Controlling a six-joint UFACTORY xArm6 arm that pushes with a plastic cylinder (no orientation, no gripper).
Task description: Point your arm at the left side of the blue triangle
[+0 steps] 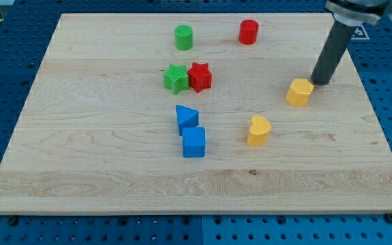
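One upright rod, my tip (318, 81) beside yellow hexagon (299, 92); blue triangle (186, 117) far

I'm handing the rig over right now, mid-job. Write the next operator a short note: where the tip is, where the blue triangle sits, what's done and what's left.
My tip is at the view's upper right, just right of the yellow hexagon-like block, close to it or touching.
The blue triangle sits mid-board, directly above the blue cube, below the green star and red star.
Done: nothing yet; the tip is far to the triangle's right.
Left: bring the tip across to the triangle's left side, probably passing clear of the yellow heart-like block.
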